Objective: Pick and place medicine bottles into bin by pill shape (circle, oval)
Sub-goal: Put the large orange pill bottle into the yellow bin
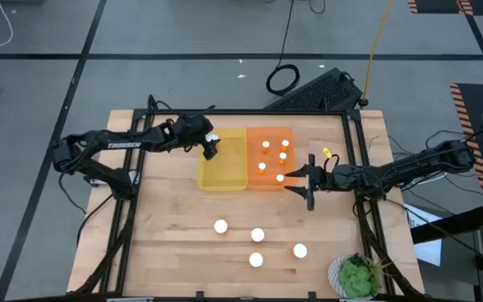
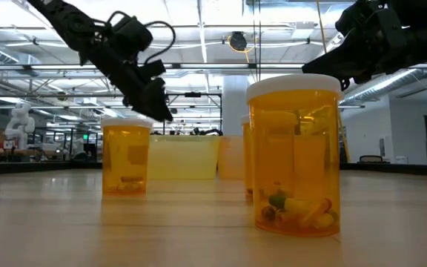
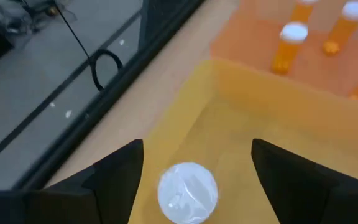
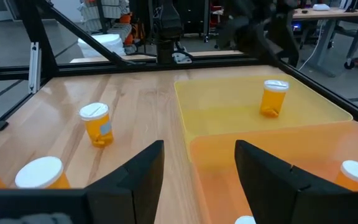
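A robotics lab: open hall with desks (image 4: 328, 15) and ceiling trusses (image 2: 213, 70).

Amber white-capped medicine bottles (image 1: 257, 236): four upright on table, others in both bins

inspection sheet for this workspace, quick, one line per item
surface: wooden table, bare wood between items
job's things: yellow bin holds one bottle; orange bin holds several bottles; four bottles upright on the table
clutter: potted plant at table corner
grippers: left gripper open over the yellow bin; right gripper open at the orange bin's edge
cables: black cable loop on floor
surroundings: black panel behind the table
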Robot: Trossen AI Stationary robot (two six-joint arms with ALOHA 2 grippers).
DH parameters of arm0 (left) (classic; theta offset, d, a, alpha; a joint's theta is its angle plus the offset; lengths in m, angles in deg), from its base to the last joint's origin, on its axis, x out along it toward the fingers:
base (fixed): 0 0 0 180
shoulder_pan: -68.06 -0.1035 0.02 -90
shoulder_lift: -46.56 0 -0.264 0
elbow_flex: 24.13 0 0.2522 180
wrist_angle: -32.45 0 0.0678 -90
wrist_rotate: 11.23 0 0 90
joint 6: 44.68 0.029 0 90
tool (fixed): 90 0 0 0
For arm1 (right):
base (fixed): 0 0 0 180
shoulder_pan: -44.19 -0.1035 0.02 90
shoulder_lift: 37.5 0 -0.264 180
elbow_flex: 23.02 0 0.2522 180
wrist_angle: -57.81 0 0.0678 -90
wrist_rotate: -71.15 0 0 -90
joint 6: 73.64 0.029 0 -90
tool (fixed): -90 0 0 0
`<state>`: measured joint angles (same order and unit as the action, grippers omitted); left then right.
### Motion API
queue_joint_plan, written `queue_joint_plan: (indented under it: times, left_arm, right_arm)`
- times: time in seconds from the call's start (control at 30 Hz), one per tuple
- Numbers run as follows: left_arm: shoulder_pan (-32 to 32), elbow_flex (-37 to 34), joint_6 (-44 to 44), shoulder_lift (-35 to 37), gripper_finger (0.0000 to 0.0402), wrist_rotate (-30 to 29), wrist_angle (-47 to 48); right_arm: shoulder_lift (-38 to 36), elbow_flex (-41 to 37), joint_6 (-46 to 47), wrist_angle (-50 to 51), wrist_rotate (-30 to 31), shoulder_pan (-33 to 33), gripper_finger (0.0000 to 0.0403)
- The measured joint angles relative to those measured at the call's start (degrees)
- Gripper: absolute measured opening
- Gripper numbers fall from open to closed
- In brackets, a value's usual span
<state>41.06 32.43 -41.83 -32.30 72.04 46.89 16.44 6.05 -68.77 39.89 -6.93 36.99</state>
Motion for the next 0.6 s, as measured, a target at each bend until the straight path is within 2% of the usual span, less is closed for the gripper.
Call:
queue_joint_plan:
  times: [0.23, 0.43, 0.6]
  left_arm:
    - [5.49, 0.04, -2.42, 8.67, 0.0282, -1.06, 7.14]
    - [15.57, 0.04, -5.22, 13.89, 0.0259, -1.43, 13.21]
    - [25.71, 0.04, -8.7, 14.94, 0.0238, -4.28, 15.69]
  right_arm:
    - [0.0, 0.0, 0.38, -0.22, 0.0, 0.0, 0.0192]
    - [0.0, 0.0, 2.12, -0.25, -0.02, 0.0, 0.0192]
    - [0.0, 0.0, 3.46, -0.28, -0.12, 0.0, 0.0183]
